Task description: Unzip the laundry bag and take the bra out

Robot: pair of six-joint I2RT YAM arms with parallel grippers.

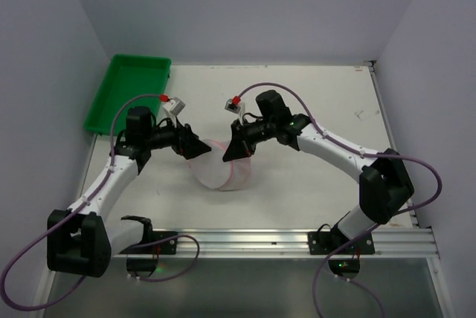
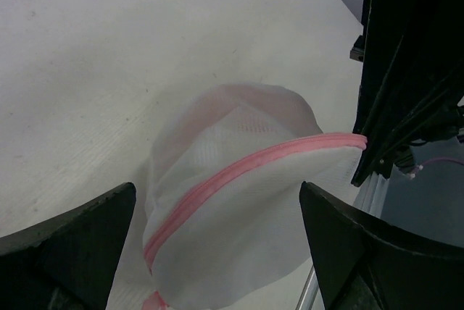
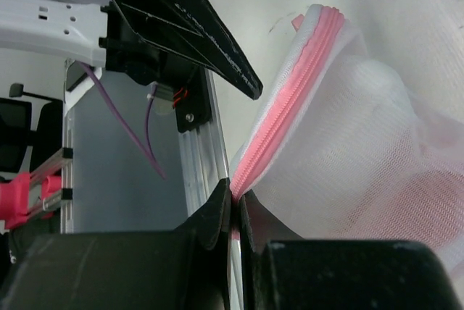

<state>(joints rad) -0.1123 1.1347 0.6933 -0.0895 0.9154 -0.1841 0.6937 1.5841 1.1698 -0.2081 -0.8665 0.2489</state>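
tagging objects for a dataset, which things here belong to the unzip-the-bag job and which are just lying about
Job: laundry bag, its pink zip trim, right gripper pinching that trim, left gripper open, facing the bag.
Lying about: green tray, metal rail.

Fine translucent white mesh cloth for the laundry bag (image 2: 254, 136), soft and creased, edged in matt pink woven zip trim (image 3: 288, 100). Matt, hard black plastic on the left hand (image 2: 217, 201) and right hand (image 3: 235, 205), smooth-faced. Off-white matt table (image 1: 320, 102), faintly scuffed and speckled. Smooth green plastic tray (image 1: 126, 95), slightly glossy, upper left of the top view. Brushed silver metal rail (image 1: 282, 240) along the bottom edge, grooved.
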